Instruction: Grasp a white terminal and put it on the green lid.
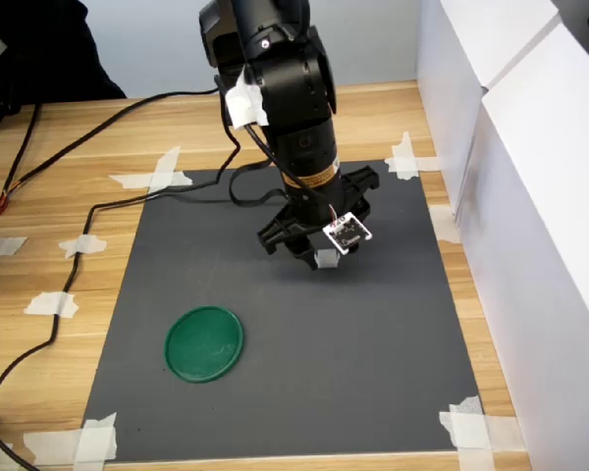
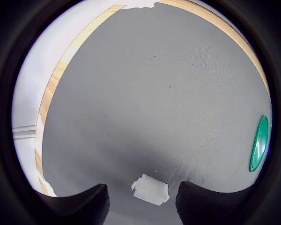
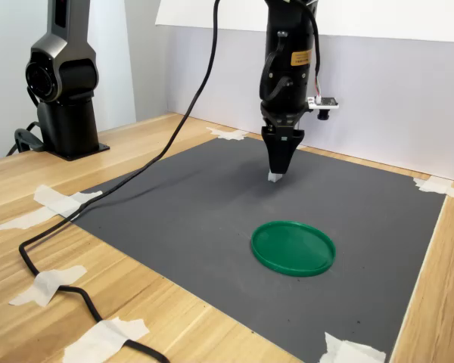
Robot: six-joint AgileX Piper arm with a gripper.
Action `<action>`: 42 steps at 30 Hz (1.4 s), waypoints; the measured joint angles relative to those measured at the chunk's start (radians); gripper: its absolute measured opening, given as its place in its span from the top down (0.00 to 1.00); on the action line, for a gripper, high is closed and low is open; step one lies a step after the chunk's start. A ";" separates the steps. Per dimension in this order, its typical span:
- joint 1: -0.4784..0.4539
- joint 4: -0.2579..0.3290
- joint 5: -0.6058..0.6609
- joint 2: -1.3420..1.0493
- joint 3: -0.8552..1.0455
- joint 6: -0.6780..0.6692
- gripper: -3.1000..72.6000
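Reading the first exterior view from left to right, we met the green lid first, lying flat on the dark grey mat toward the mat's seven o'clock corner. Up and across from it, at about the lid's two o'clock and well apart from it, the gripper hung point-down over the mat's middle, with the white terminal at its tip.

In the wrist view the white terminal sat between the two dark fingers, with grey mat visible on either side of it, so we took the jaws to be apart and not yet pressing on it. The second exterior view showed the gripper almost down on the mat, the terminal a pale speck under its tip, and the green lid at roughly its six o'clock.

We judged the terminal to be very light, hard plastic, stiff enough to take a firm squeeze but small and uneven enough to twist or flick out sideways. We thought the best hold would be across its two longer flat sides, low and centred, closing slowly. Whether it lay square to the jaws we could not tell.
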 joint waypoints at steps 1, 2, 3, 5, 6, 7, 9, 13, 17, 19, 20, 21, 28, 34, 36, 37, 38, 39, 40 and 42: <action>0.000 0.000 0.000 0.006 0.000 0.000 0.16; 0.000 0.001 0.000 0.011 0.000 0.000 0.16; 0.000 0.001 0.000 0.015 0.000 0.000 0.16; 0.000 0.001 0.000 0.019 0.000 0.000 0.16; 0.000 0.001 0.000 0.020 0.000 0.000 0.16; 0.000 0.001 0.000 0.020 0.000 0.000 0.16; 0.000 0.001 -0.001 0.020 0.000 0.000 0.16; 0.000 0.001 -0.003 0.020 0.000 0.005 0.16; 0.000 0.010 -0.012 0.020 0.000 0.087 0.16; 0.000 0.016 -0.018 0.020 0.000 0.128 0.16; 0.000 0.018 -0.018 0.020 0.000 0.144 0.16; 0.000 0.019 -0.018 0.020 0.000 0.151 0.16; 0.000 -0.013 0.000 0.020 0.000 0.165 0.16; 0.000 -0.041 0.008 0.045 0.000 0.174 0.16; 0.000 -0.042 0.006 0.048 0.000 0.175 0.16; 0.000 -0.042 0.001 0.048 0.000 0.176 0.16; 0.000 -0.042 -0.001 0.048 0.000 0.176 0.16; 0.000 -0.042 -0.002 0.048 0.000 0.176 0.16; 0.000 -0.041 -0.002 0.048 0.000 0.176 0.16; 0.000 -0.032 -0.007 0.048 0.000 0.176 0.16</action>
